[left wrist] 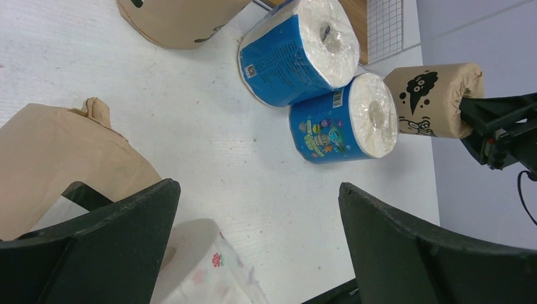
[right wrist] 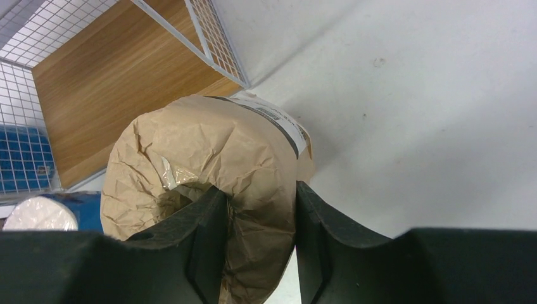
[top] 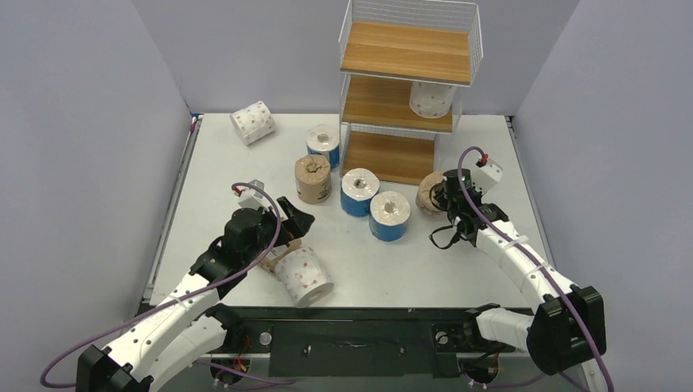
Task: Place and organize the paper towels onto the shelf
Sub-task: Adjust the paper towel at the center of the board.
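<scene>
The shelf [top: 384, 49] stands at the back, with one white pink-dotted roll [top: 431, 99] on its middle board. My right gripper [top: 448, 198] is shut on the crumpled end of a brown kraft roll [right wrist: 202, 145], just in front of the shelf's bottom board [right wrist: 120, 82]. This roll also shows in the left wrist view [left wrist: 430, 101]. My left gripper [left wrist: 259, 190] is open and empty above bare table. A brown roll [left wrist: 57, 158] and a white dotted roll [left wrist: 202, 272] lie beside its left finger. Two blue rolls [left wrist: 297, 50] [left wrist: 342, 126] lie ahead of it.
Another blue roll [top: 323, 145] and a brown roll [top: 313, 178] stand left of the shelf's foot. A white dotted roll [top: 252, 122] lies at the far left. Grey walls close in the table on three sides.
</scene>
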